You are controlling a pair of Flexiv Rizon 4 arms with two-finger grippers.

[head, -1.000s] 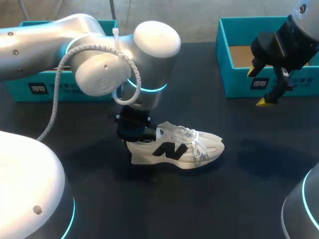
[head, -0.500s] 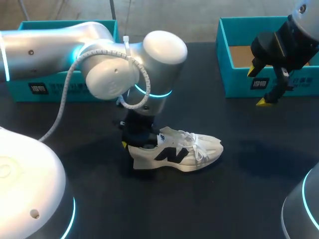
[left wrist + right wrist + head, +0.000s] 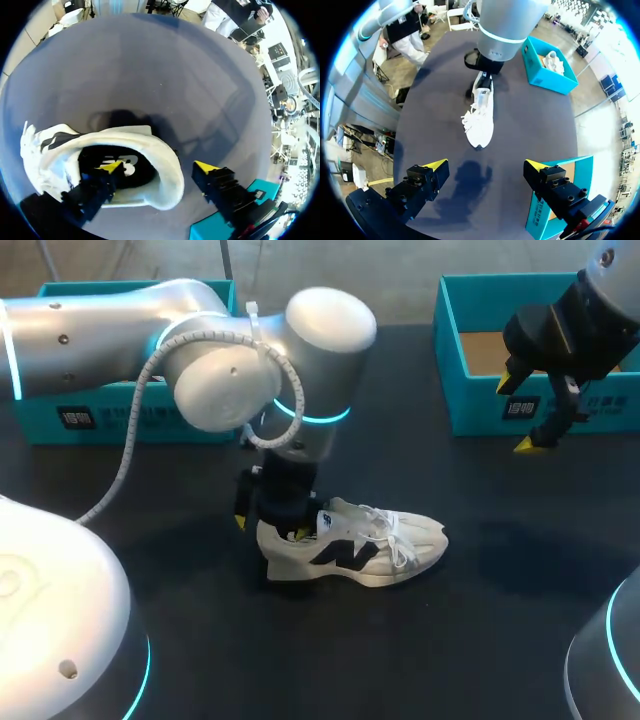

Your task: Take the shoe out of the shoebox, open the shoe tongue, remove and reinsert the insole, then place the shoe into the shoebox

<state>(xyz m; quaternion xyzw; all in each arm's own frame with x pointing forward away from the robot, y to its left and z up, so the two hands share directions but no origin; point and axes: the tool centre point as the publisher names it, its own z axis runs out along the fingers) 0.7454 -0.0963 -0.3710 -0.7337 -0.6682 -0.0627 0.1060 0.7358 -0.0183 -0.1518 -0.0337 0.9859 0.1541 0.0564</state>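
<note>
Though half-hidden overhead, left claw (image 3: 159, 167) straddles shoe (image 3: 150, 139) heel in wrist view.

The shoe (image 3: 355, 545) is white with white laces and a bold black mark on its side. The worktop (image 3: 450, 640) is near black. The left shoebox (image 3: 100, 420) and right shoebox (image 3: 480, 405) are teal, the right one brown inside. The left arm (image 3: 100, 330) is silver with a glowing cyan ring. The left claw (image 3: 159, 167) and right claw (image 3: 485, 164) are black, tipped yellow.
</note>
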